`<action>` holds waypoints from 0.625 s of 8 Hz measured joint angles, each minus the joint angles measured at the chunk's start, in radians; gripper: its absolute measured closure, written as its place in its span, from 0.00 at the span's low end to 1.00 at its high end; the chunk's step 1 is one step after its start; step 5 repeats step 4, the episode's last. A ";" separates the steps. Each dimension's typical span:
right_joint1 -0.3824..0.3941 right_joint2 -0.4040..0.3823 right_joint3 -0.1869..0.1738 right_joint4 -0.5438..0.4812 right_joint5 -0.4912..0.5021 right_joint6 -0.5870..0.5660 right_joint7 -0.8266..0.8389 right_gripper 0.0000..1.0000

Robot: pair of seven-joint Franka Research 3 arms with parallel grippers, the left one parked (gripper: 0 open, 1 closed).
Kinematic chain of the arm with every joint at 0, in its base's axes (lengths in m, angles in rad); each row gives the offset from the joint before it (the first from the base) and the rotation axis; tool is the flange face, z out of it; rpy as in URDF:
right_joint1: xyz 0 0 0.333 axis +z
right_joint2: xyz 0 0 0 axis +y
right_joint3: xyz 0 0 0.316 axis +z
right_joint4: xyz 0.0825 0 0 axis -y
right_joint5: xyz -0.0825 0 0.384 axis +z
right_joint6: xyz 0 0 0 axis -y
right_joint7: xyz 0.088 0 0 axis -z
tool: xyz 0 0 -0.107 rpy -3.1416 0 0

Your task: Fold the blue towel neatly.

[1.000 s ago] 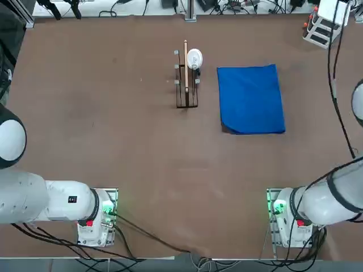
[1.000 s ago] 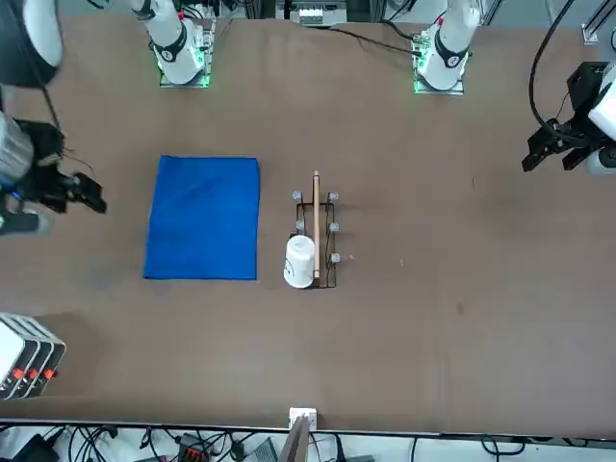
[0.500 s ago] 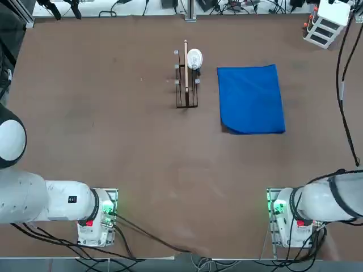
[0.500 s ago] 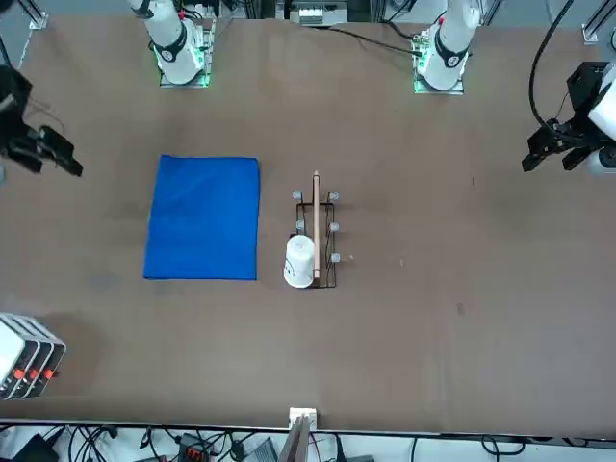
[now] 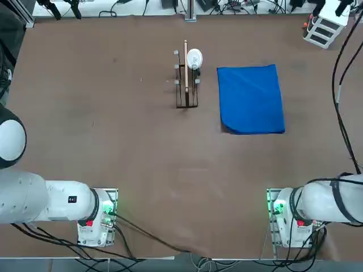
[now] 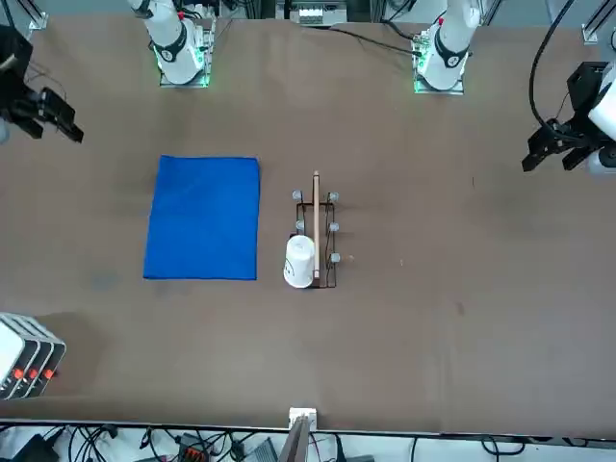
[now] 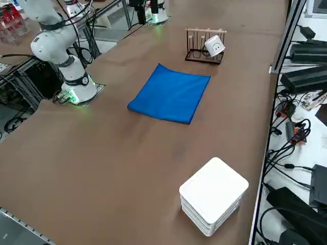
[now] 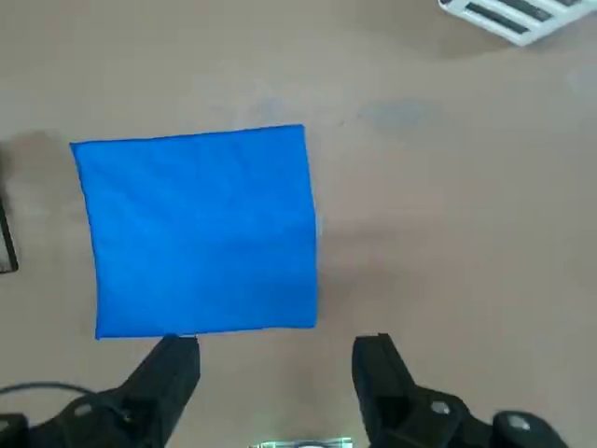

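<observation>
The blue towel [image 5: 251, 99] lies flat on the brown table as a neat rectangle, right of the wooden stand. It also shows in the front view [image 6: 202, 218], the right side view [image 7: 170, 93] and the right wrist view [image 8: 201, 231]. My right gripper [image 8: 280, 347] hangs high above the table, apart from the towel, open with nothing between its fingers. In the front view the right gripper [image 6: 60, 123] is at the picture's left edge, off the towel's outer side. One towel edge lies just past the fingertips in the wrist view.
A small wooden stand [image 5: 186, 73] with a white cup [image 5: 194, 58] on it sits left of the towel. A stack of white boxes [image 7: 213, 195] stands at the far right corner of the table [image 5: 142, 141]. Cables run along the far edge.
My right gripper has drawn back from beside the towel toward the robot's side of the table, staying open. The towel has not moved.
</observation>
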 joint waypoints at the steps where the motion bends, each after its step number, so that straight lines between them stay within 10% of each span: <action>1: -0.003 -0.012 0.001 -0.012 -0.003 0.000 0.000 0.00; 5: -0.002 -0.012 0.016 -0.017 -0.012 0.000 0.000 0.00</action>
